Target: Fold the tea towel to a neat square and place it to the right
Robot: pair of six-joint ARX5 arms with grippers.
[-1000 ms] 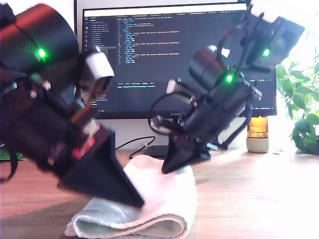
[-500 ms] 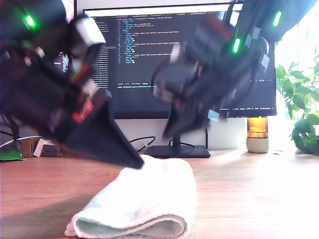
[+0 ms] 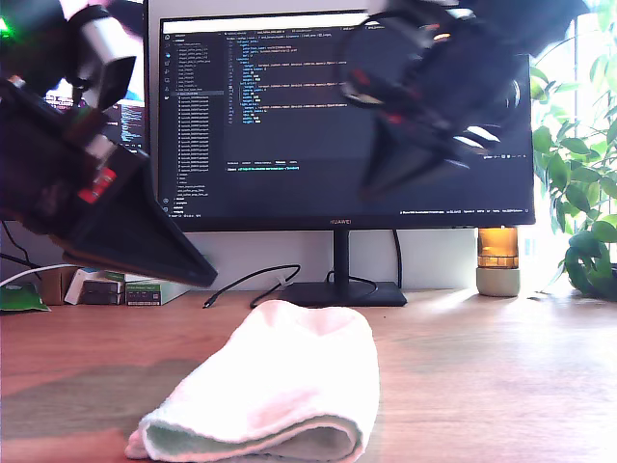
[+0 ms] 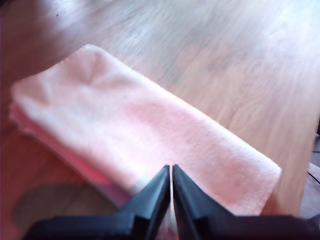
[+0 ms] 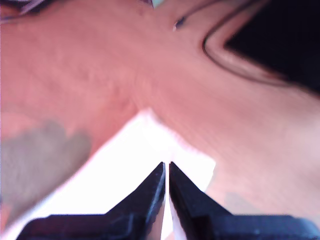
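While its jaws are pressed together with only a hairline slit between them and nothing in them, my first gripper point(image 4: 171, 167) hangs clear above the tea towel point(image 4: 130, 135). The towel lies directly beneath and ahead of the closed tips as a long folded band, pale pink on top, with layered edges showing along one long side. Beyond the towel, further out from the tips, is the bare wooden table point(image 4: 240, 65).

My second gripper point(image 5: 166, 164) is likewise closed, fingertips meeting and gripping nothing. Just under its tips the towel point(image 5: 125, 170) shows as a washed-out white shape narrowing to a corner ahead of the jaws. Past that corner there is wood grain, then a dark cable point(image 5: 220, 55) curving around a black shape that is too blurred to name.

From the exterior view, the towel point(image 3: 280, 386) rests on the table point(image 3: 482, 386) as a soft folded bundle, its fold rounded at the near end. Two arms hang above it without touching it: one large and dark at the exterior view's left point(image 3: 116, 222), one blurred higher up towards the exterior view's right point(image 3: 424, 116). I cannot tell which is first or second. Behind them stand a monitor point(image 3: 289, 116) on its base, an amber jar point(image 3: 498, 258) and a leafy plant point(image 3: 583, 212).
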